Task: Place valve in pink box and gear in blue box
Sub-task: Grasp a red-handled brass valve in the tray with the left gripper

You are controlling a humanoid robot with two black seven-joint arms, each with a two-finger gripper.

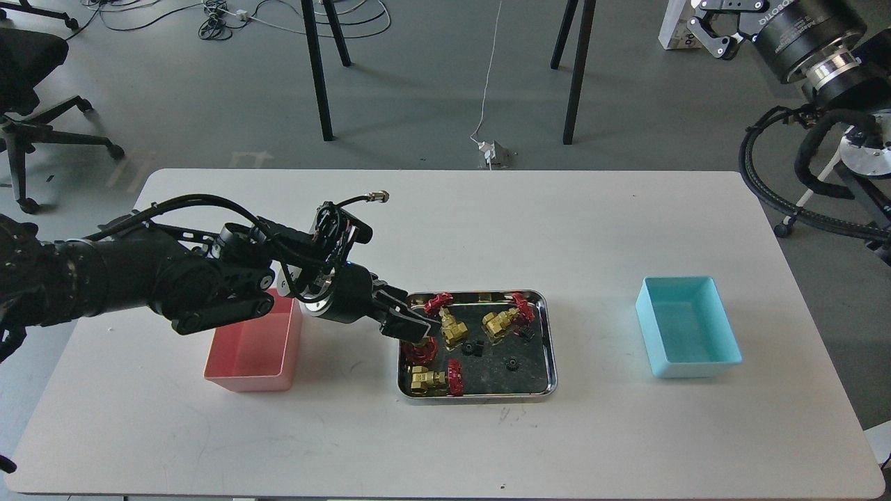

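A shiny steel tray [551, 348] in the middle of the table holds four brass valves with dark-red handwheels and a few tiny black gears [513, 363]. My left gripper [416, 330] is down over the tray's left side, above the brass body of the valve [420, 352] there. Only that valve's red wheel shows. The fingers are dark and I cannot tell how they stand. The pink box [250, 348] stands left of the tray, partly under my left arm. The blue box [686, 327] stands at the right, empty. My right gripper [704, 28] is high at the top right, off the table and partly cut off.
Other valves lie at the tray's upper middle [451, 327], upper right [502, 321] and lower left [433, 379]. More gears [473, 348] lie mid-tray. Chair and table legs, cables and floor lie beyond the table's far edge.
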